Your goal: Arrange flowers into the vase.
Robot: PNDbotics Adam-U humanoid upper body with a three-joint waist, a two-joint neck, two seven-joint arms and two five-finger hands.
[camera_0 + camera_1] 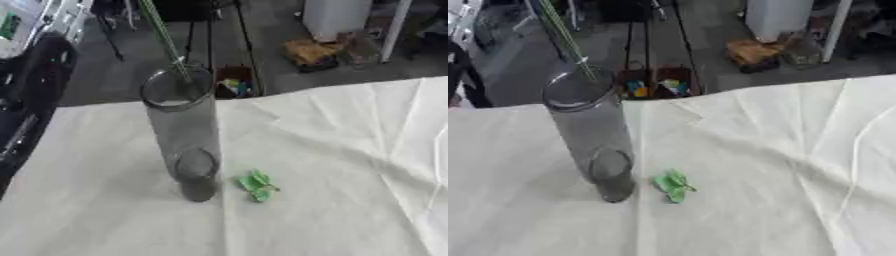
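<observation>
A tall clear glass vase [185,130] stands upright on the white cloth, left of the middle. Thin green flower stems [164,35] rise out of its mouth and run off the top edge of both views; the blooms are out of sight. A small green leaf piece [257,186] lies on the cloth just right of the vase's base. Part of the left hand shows at the top left.
The white creased tablecloth [350,165] covers the table; its far edge runs across the upper third. Beyond it on the floor sit a dark box with coloured items [656,84], a brown bundle [308,52] and a white cabinet [334,17]. The left arm shows at the left.
</observation>
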